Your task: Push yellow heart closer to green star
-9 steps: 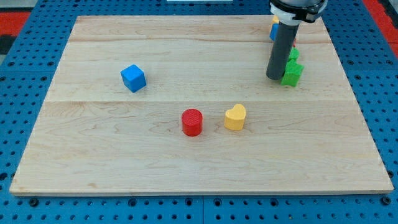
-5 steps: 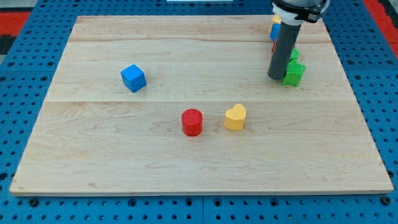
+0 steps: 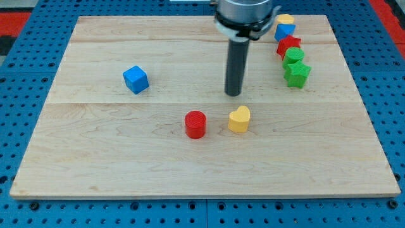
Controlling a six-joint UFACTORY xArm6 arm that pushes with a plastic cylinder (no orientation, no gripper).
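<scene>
Once beside green star (image 3: 297,74), tip (image 3: 234,94) now near yellow heart (image 3: 239,119)

A pale wooden board (image 3: 126,158) lies on a blue pegboard (image 3: 19,95).

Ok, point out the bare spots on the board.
Open: left of the blue cube, and along the bottom edge below the red cylinder and yellow heart. Crowded: the top right, around the green star. My tip sits above the heart.

Bright, even overhead light falls across the wooden board (image 3: 190,158), leaving only faint, soft shadows beneath the blocks. Focus looks sharp throughout; the dark rod's sheen is perhaps mild glare.
</scene>
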